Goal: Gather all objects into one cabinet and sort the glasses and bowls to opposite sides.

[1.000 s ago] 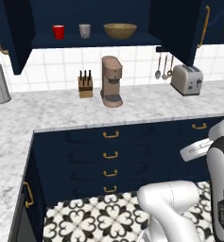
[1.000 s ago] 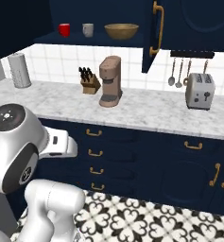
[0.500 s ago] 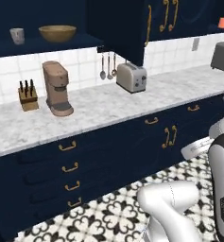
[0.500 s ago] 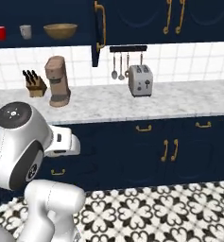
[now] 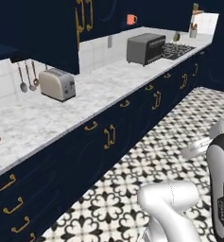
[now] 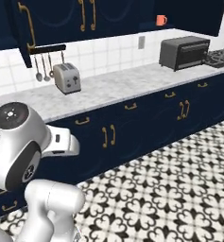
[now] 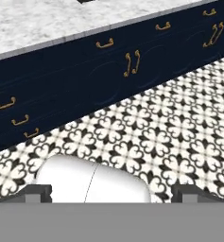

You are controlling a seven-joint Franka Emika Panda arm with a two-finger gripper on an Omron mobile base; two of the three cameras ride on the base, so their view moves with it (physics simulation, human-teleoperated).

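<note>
Fingertips [image 7: 38,193] stand at the bottom corners of the hand view, set as wide apart as they go and holding nothing, aimed at the patterned floor [image 7: 170,137] and the navy drawer fronts [image 7: 52,99]. The whole scene has slid across both base views within the past second: the base has turned to the right, so the open shelf with the red and grey cups and the tan bowl, the coffee machine and the knife block have passed out of frame to the left, while the toaster [image 5: 56,84] now sits at the left and a dark toaster oven [image 6: 184,52] comes up on the right. That likely means the robot is heading for the stray piece, the orange cup [image 6: 161,20], which rests high on a shelf above the toaster oven, far along the wall to the right. It lies well apart from the fingers, far above and beyond them, with nothing gathered yet.
</note>
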